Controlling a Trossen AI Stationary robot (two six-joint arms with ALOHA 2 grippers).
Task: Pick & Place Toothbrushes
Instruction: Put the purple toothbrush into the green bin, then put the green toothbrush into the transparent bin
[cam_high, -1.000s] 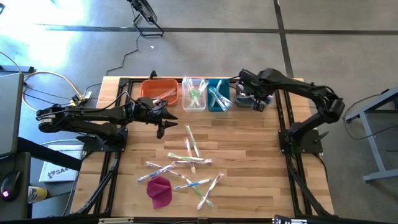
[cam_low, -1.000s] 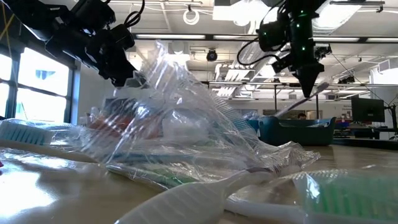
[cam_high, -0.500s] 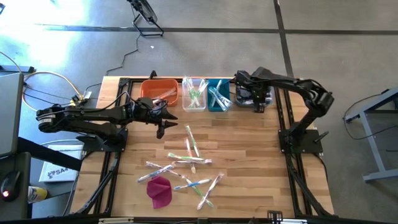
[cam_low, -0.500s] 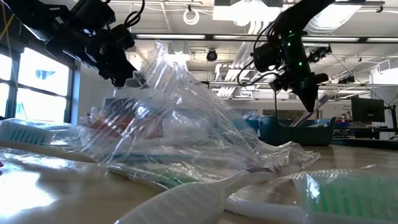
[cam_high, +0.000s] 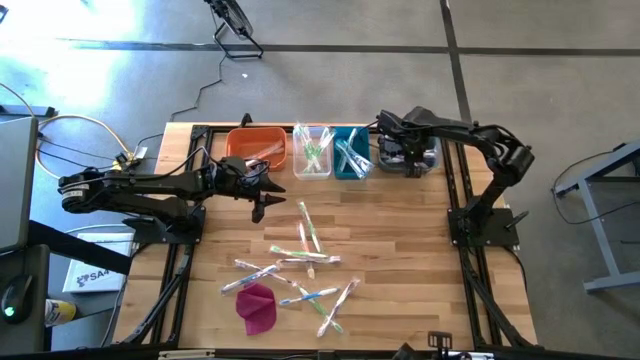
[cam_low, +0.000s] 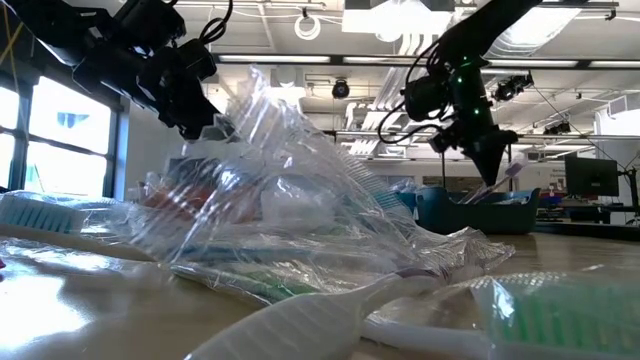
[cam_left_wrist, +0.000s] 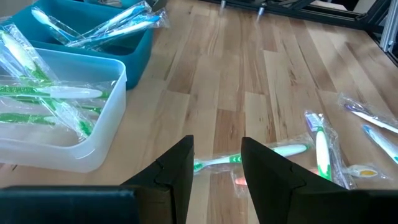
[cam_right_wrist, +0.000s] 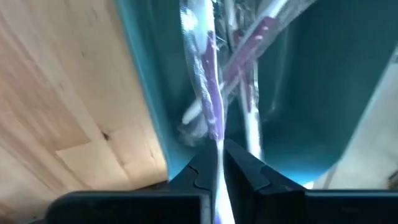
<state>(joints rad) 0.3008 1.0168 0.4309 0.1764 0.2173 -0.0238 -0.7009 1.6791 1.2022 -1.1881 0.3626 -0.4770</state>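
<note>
Right gripper (cam_right_wrist: 219, 163) fingers pinch a purple toothbrush (cam_right_wrist: 210, 99), long axis pointing forward into the grey bin (cam_high: 428, 158); left fingers (cam_left_wrist: 176, 168) part-open, empty.

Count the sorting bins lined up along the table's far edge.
4: orange bin, clear bin, teal bin, and a dark bin partly hidden beneath the right gripper.

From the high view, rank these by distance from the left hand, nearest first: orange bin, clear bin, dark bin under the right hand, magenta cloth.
Measured from the left hand:
1. Orange bin, just behind it in the back row.
2. Clear bin, next in that row, toward the right arm.
3. Magenta cloth, at the table's front edge.
4. Dark bin, at the row's far right end.
</note>
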